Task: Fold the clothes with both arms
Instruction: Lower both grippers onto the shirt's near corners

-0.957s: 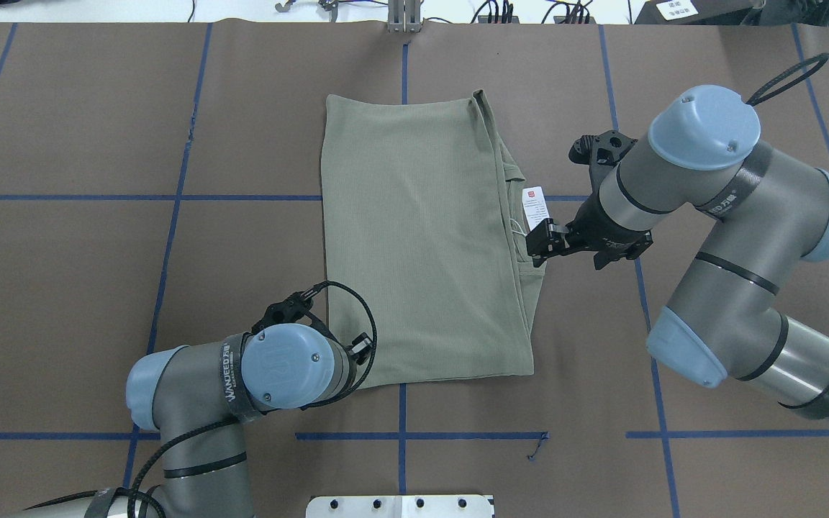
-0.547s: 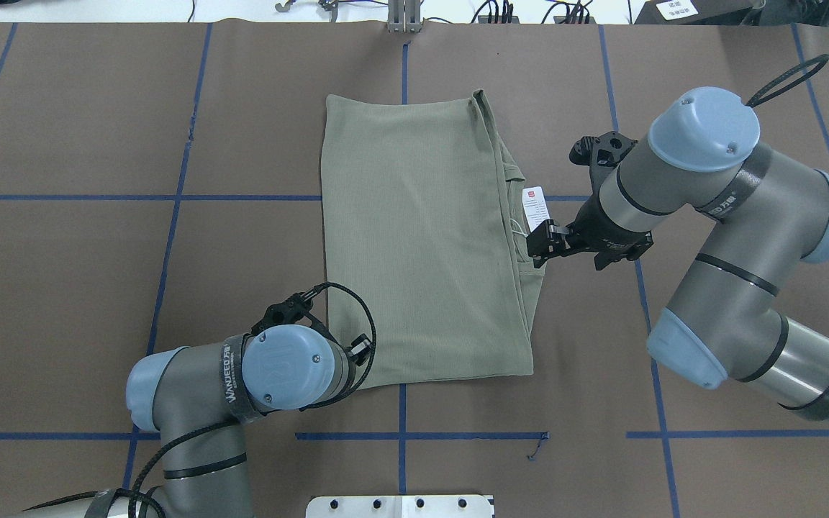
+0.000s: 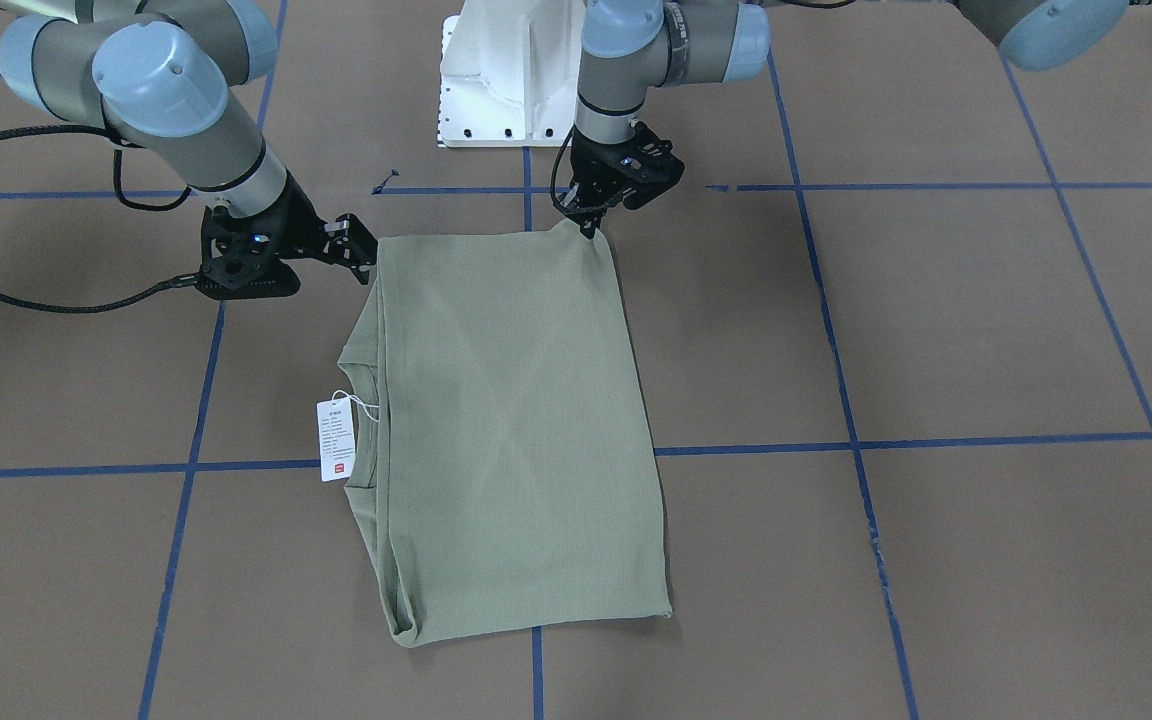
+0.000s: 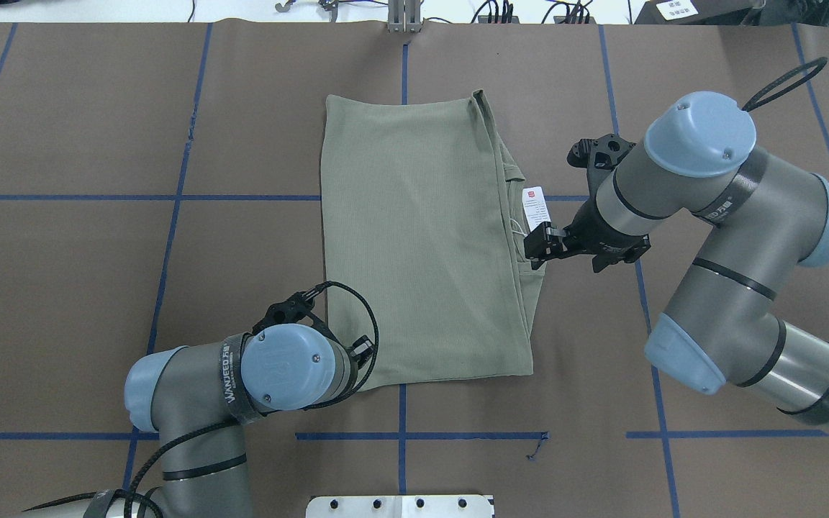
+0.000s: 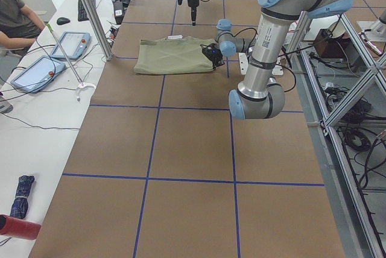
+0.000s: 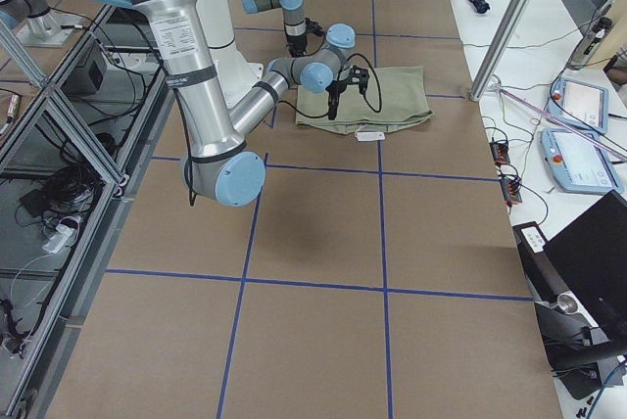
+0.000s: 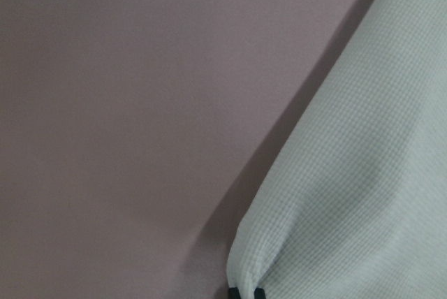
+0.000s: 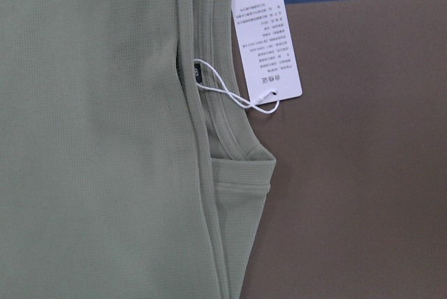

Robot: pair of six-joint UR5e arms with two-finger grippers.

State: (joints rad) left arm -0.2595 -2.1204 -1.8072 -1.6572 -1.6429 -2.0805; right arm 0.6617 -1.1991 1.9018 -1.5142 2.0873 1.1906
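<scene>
- While the shirt [image 4: 422, 237] lies folded into a long rectangle in the middle of the counter [image 4: 62, 288], the left end effector [image 3: 588, 222] is closed on the corner nearest the robot's left, probably to lift it for the next fold.
- Its own camera shows the cloth gathered to a point between two dark fingertips [image 7: 244, 292], with shadow under the raised edge.
- The right end effector [image 4: 538, 248] sits at the shirt's right edge, just beside the collar [image 8: 216, 68] and the paper tag [image 4: 537, 207], likely lining up the matching grip.
- That one is wide open: its fingertips fall outside its camera's picture, but the front view shows them apart.
- Seen from overhead, the left arm's wrist covers its end effector.
- The sleeves are folded in, with their hemmed ends showing beside the collar.
</scene>
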